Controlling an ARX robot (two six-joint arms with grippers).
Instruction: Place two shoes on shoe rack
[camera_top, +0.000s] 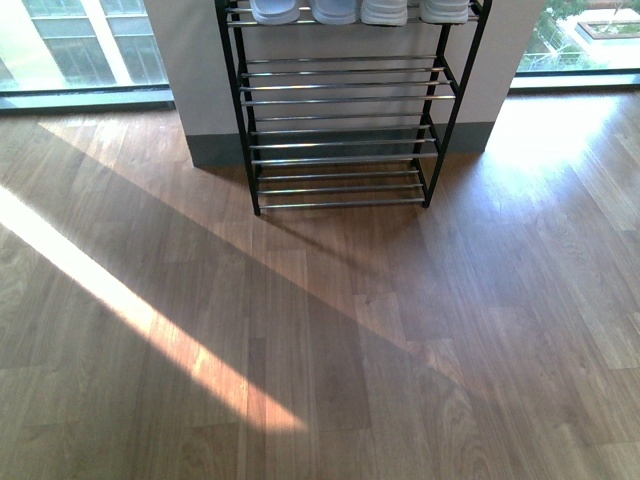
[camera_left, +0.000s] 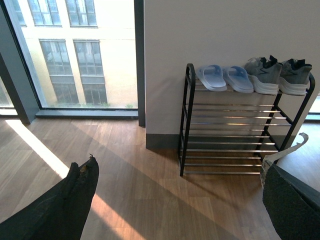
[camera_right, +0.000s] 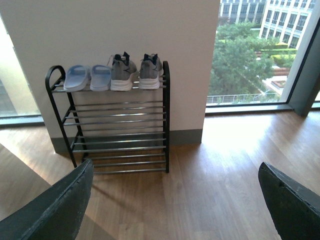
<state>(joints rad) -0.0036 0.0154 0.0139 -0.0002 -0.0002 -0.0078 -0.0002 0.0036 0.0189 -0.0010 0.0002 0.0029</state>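
Note:
The shoe rack (camera_top: 340, 130) stands against a white pillar, black side frames with silver rods. On its top tier sit two pale blue slides (camera_left: 225, 78) and two grey sneakers (camera_left: 277, 76), side by side. The right wrist view shows the same slides (camera_right: 89, 77) and grey sneakers (camera_right: 135, 71) on the rack (camera_right: 117, 125). In the front view only the soles of the shoes (camera_top: 360, 11) show at the top edge. My left gripper (camera_left: 180, 200) and right gripper (camera_right: 175, 200) hang open over bare floor, well back from the rack, holding nothing.
Wooden floor (camera_top: 320, 350) stretches in front of the rack, crossed by a sunlit stripe. Floor-to-ceiling windows (camera_top: 80, 45) flank the pillar on both sides. The rack's lower tiers (camera_top: 340, 180) hold nothing.

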